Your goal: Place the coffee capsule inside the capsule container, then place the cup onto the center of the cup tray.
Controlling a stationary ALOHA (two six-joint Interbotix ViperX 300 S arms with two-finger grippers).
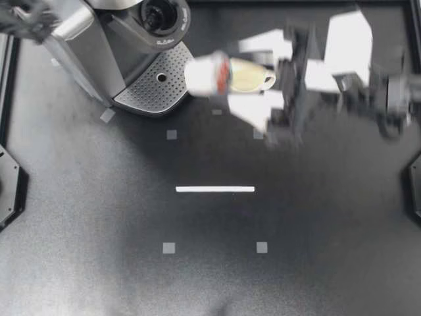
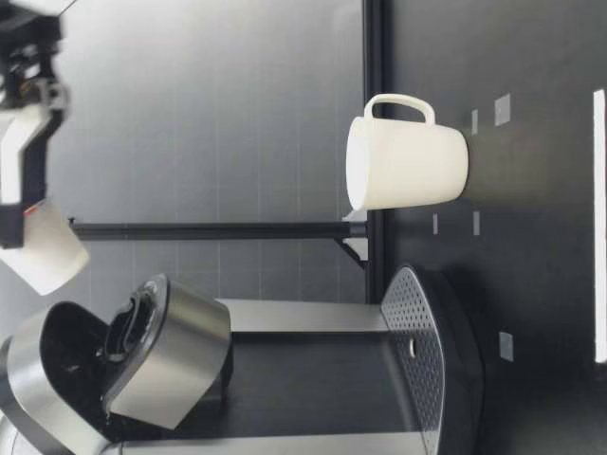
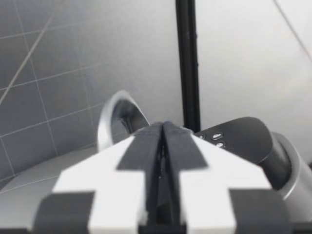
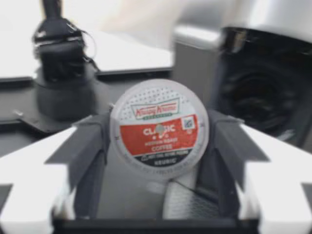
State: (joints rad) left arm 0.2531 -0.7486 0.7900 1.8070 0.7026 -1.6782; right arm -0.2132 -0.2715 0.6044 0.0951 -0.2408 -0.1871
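One coffee machine (image 1: 92,46) stands at the bench's (image 1: 210,276) left, capsule container (image 1: 161,16) open, my left gripper (image 1: 26,18) hovering near it with fingers pressed together, empty. The cup (image 2: 408,163) sits upright beside the cup tray (image 1: 154,89). The capsule (image 1: 205,76) is clamped between both fingers of my right gripper (image 1: 230,76), high up, short of the container: best to centre over the opening, tip the narrow end down, and lower before letting go.

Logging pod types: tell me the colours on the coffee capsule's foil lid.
The coffee capsule lid is white with a red band; clearest in the right wrist view.
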